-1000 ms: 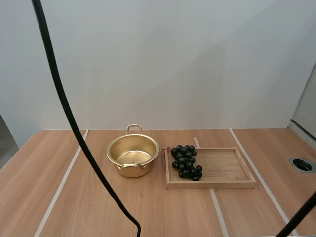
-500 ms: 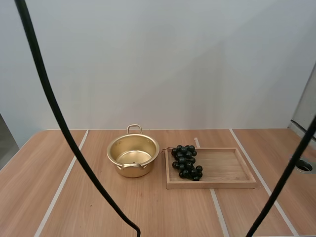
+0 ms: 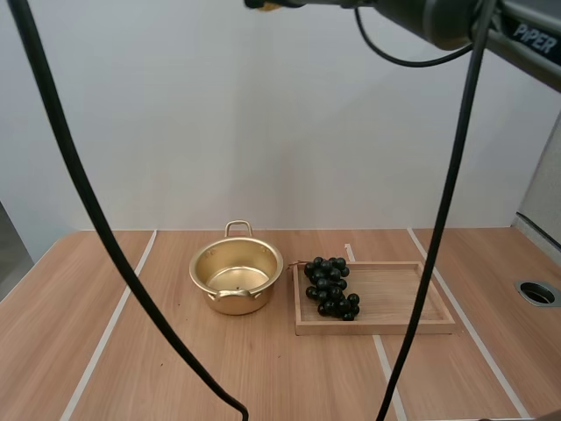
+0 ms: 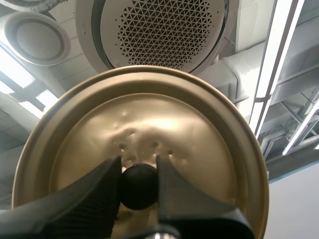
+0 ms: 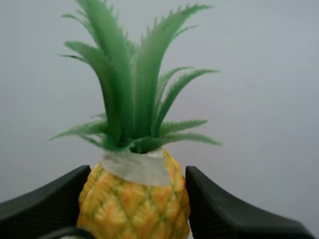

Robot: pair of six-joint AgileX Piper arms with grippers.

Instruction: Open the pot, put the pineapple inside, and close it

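Observation:
The golden pot stands open, with nothing inside it, on the wooden table, left of the tray. In the left wrist view my left gripper is shut on the black knob of the golden lid, which it holds up against the ceiling. The right wrist view shows my right gripper shut on a yellow pineapple with green leaves, one finger on each side of its body. My right arm reaches leftward high above the table, with a sliver of yellow at its end.
A wooden tray lies right of the pot with a bunch of dark grapes at its left end. A round metal hole is set in the table at the far right. White strips run across the tabletop.
My right arm has swung into the high view's upper edge, where it was not seen before. Pot, tray and grapes have not moved.

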